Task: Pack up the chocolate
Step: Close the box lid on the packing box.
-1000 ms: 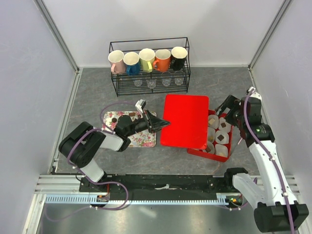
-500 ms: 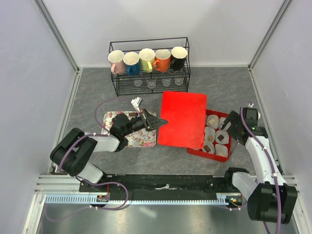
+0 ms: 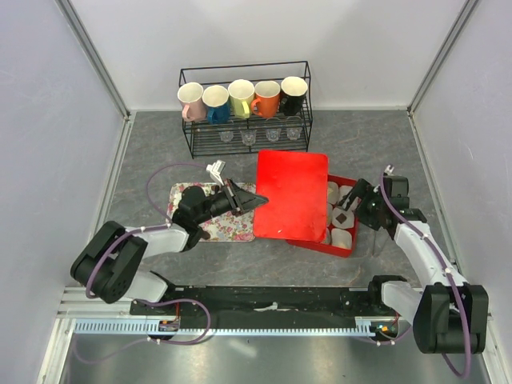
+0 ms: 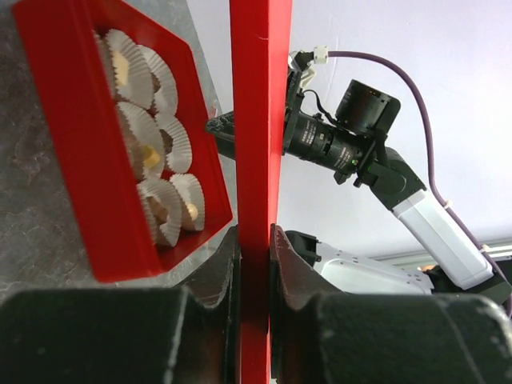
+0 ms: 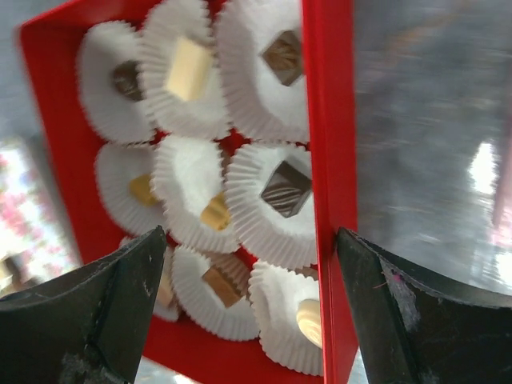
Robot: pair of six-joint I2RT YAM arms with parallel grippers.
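The step in hand looks to be closing up. The lid hangs tilted over the box, covering its left part, and has to come down square.

The left claw is pinched tight on the lid's left edge, and the sheet runs away from it to the right. In the left wrist view the lid stands edge-on between the fingers. The right claw gapes wide and holds nothing. The box's right wall passes between its fingers, close to one of them. The chocolate sits in paper cups directly under this claw.

I would level the lid first and line its corners up with the box rim. Then I would lower it slowly so no cup is caught under the edge. The right claw could steady the box, but it should be clear of the rim before the lid seats, or it will block the fit.

The counter beside the right claw is a blur in the right wrist view. Below the left claw, the arm covers much of the tray, so any sweets remaining there are hidden. From above, the lid hides the cups nearest the left claw, but the wrist views show sweets in them.
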